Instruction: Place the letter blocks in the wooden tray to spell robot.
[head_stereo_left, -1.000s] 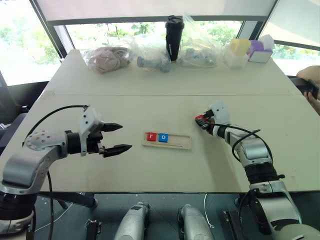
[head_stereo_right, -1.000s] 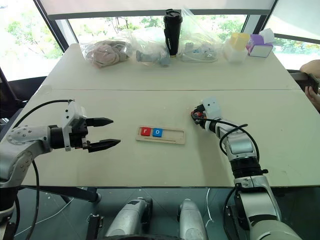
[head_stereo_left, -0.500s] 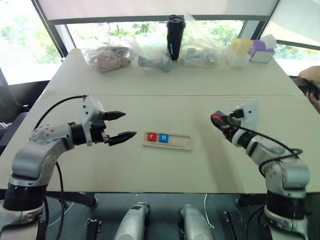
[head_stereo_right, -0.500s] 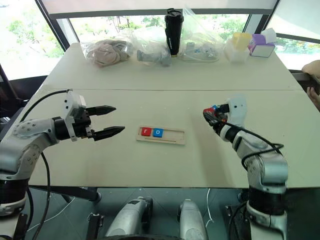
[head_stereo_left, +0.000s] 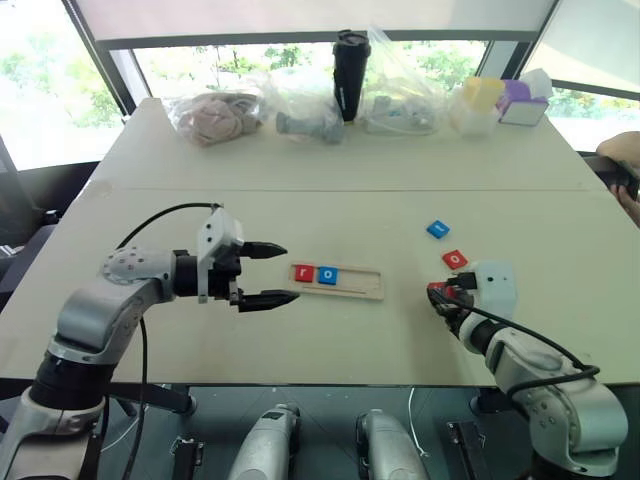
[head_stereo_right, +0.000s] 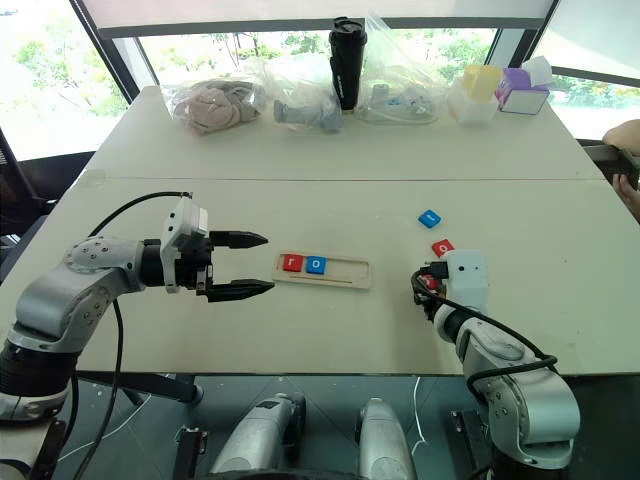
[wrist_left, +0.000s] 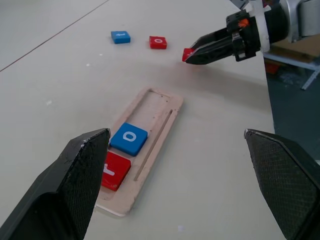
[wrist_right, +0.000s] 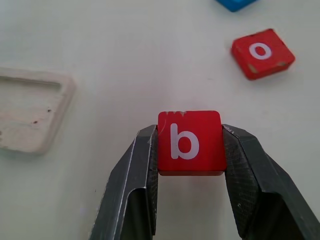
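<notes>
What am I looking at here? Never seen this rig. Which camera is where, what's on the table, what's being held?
It is a two-armed humanoid robot at a table. The two wide pictures come from its head, looking down over both arms. The other two come from cameras on each wrist, looking along that arm's two black fingers.

A wooden tray holds a red r block and a blue o block; the other slots are empty. A blue block and a red o block lie loose on the table to the tray's right.

The right tool grips a red b block between its fingers. The left tool is open and empty, beside the tray's left end.

Bags, a black cup and small boxes stand along the far edge.
</notes>
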